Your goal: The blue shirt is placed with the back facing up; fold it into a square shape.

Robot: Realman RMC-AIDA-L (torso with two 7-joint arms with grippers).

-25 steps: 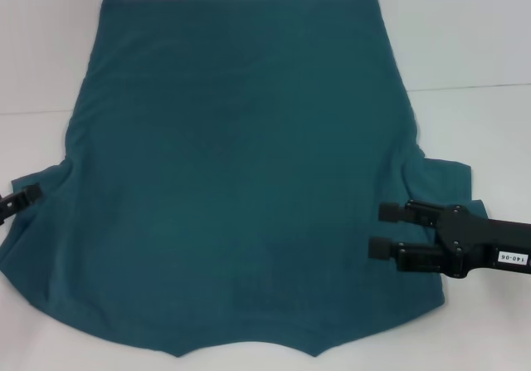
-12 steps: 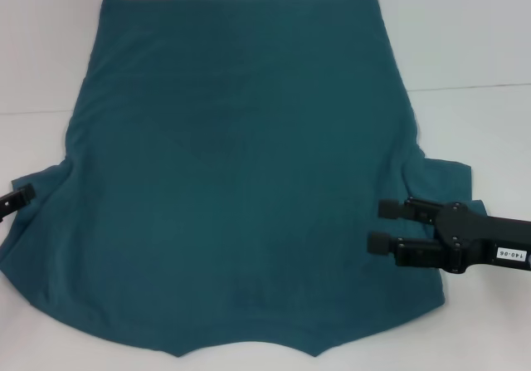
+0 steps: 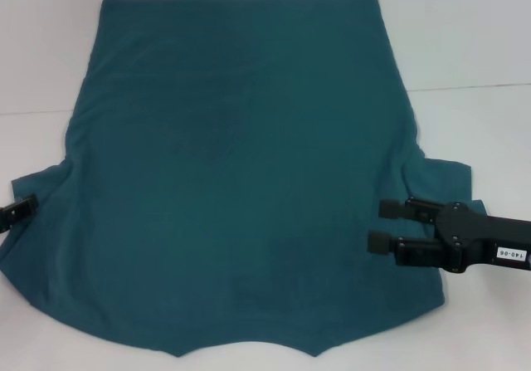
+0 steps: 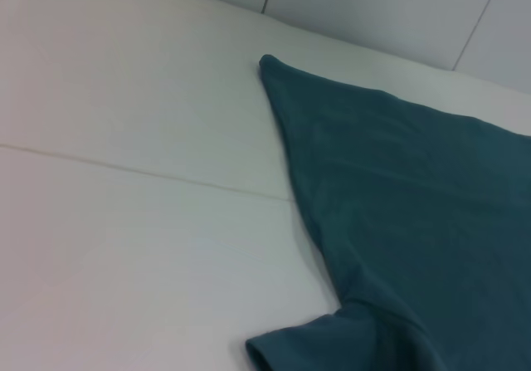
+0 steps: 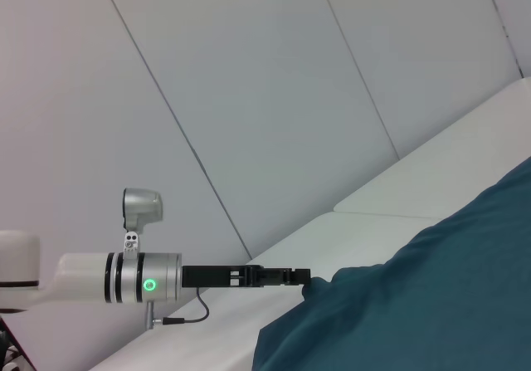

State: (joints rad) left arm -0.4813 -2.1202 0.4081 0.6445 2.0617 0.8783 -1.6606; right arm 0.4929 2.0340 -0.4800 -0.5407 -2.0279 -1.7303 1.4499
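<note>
Teal-blue cotton covers most of the white tabletop [image 3: 481, 47]: the blue shirt [image 3: 241, 180] lies flat, plain side up, sleeves out to both sides; the right pincer [image 3: 382, 226] hovers over the shirt's right edge just below the sleeve, its two black fingers [image 3: 398, 208] spread apart and holding nothing; the left pincer [image 3: 18, 212] sits at the left sleeve's edge, and whether it grips the cloth I cannot tell.

Right end effector [image 3: 380, 226] spread open; left end effector [image 3: 18, 212] low.
</note>
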